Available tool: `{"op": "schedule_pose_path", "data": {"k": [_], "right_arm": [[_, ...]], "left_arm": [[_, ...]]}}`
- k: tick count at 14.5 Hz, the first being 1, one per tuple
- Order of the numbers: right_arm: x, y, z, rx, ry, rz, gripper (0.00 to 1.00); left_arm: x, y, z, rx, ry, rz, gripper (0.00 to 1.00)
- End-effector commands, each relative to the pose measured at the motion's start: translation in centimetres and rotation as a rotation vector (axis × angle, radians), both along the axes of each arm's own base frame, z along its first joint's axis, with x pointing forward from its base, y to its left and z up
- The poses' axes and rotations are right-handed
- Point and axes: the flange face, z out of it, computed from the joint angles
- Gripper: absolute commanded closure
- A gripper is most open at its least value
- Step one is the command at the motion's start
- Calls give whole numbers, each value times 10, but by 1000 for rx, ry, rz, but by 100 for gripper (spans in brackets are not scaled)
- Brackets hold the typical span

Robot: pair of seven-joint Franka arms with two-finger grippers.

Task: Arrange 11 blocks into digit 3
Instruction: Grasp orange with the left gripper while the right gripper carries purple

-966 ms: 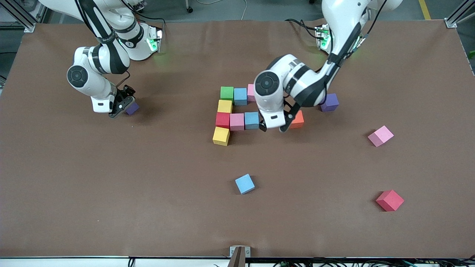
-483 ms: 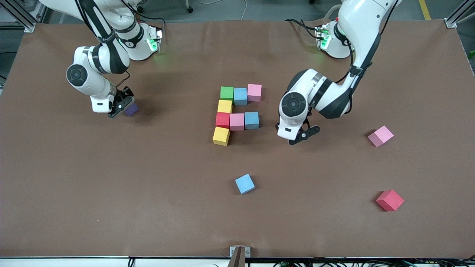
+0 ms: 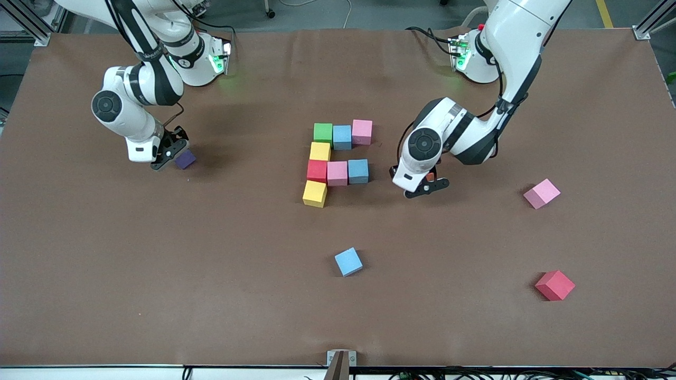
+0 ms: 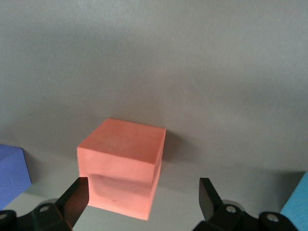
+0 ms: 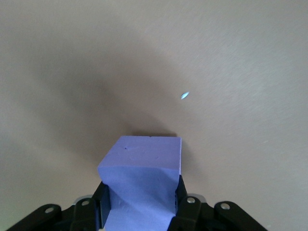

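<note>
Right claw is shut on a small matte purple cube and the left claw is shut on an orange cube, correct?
Not quite. The left claw stands open around the small matte orange cube, as the left wrist view shows. The right claw is indeed shut on the small matte purple cube.

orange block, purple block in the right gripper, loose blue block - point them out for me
orange block (image 4: 126, 156), left wrist view, top face
purple block (image 5: 144, 156), right wrist view, top face
loose blue block (image 3: 348, 262), front view, top face
</note>
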Motion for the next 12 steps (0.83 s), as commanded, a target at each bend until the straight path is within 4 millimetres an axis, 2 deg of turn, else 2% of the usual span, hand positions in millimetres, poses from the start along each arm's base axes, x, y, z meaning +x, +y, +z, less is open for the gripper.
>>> {"op": "schedule_pose_path", "data": {"k": [1,3,6,8,10,12], "right_arm": [[36,-5,14,-7,-47,-20,70],[74,5,30,-17,-56,-92,70],[150,70,75,-28,-18,-273,70],[186,116,92,-3,7,-372,70],[209,159,93,11,14,-370,70],[221,209,84,22,28,-375,70]], "left_arm": [[-4,18,14,-26,-1,-58,0],[-7,20,14,-28,11,-106,0],[-15,24,2,-22,23,-118,0],[-22,27,-7,-30,26,-139,0],[-20,33,-11,-38,25,-133,0],[-13,33,-9,-52,3,-109,10]]}}
